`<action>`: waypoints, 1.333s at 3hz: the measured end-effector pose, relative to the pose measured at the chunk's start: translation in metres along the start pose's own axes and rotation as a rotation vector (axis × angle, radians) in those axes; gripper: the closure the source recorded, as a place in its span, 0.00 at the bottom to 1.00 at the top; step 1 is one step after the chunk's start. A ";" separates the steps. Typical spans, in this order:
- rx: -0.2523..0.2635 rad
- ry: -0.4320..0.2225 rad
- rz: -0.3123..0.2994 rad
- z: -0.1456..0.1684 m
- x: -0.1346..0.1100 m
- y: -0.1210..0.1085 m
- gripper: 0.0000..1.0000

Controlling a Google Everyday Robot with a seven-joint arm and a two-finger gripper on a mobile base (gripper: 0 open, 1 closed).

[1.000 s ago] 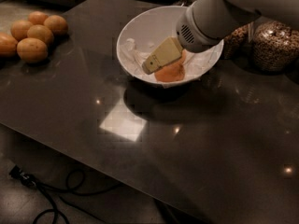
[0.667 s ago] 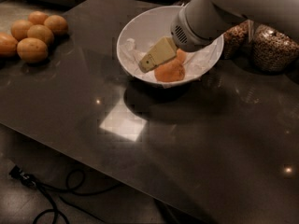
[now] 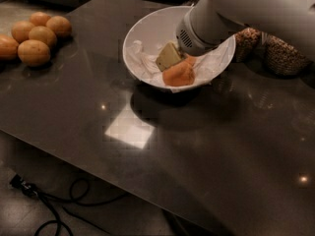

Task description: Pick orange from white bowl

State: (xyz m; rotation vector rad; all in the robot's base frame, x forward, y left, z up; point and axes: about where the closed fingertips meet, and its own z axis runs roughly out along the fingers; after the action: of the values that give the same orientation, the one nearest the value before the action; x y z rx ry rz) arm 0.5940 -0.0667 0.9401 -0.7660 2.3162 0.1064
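Since the frame of a second ago, the arm [image 3: 216, 18] has been swung slightly leftward over the white bowl [image 3: 147, 31], and the gripper [image 3: 172, 61] is now seen a touch nearer the bowl's middle. The orange [image 3: 179, 74] is found in almost the same spot as before. It lies inside the bowl, low on the near wall, directly against the gripper. Whether the gripper is clenched on the fruit or released cannot be told, since much of it is covered by the wrist. Some crumpled white material [image 3: 141, 60] is seen in the left part of the bowl.

The bowl is carried by a dark, glossy bench [image 3: 206, 151]. A pale rectangular reflection [image 3: 129, 130] is thrown on the surface just in front of the bowl, and a few small points of light are scattered around it. At the far left, well apart from the bowl, a cluster of round tan items [image 3: 34, 37] is gathered. To the right, just beside the bowl and partly hidden by the arm, two jars [image 3: 281, 58] of grains are set.

The bench's near edge is seen running diagonally from the left side down toward the bottom right. Below it a dim floor [image 3: 19, 151] is shown, with a black cable [image 3: 54, 208] looped on it. A broad stretch of bench surface lies between the bowl and the near edge, and another between the bowl and the tan items.
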 end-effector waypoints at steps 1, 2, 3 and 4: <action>0.015 -0.007 0.001 0.008 0.000 -0.008 0.24; 0.034 -0.002 0.007 0.017 0.004 -0.018 0.25; 0.045 0.008 0.022 0.026 0.010 -0.027 0.29; 0.044 0.023 0.046 0.035 0.018 -0.032 0.29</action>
State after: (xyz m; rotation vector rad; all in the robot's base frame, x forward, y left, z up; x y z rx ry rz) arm 0.6212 -0.0921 0.9057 -0.6954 2.3504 0.0669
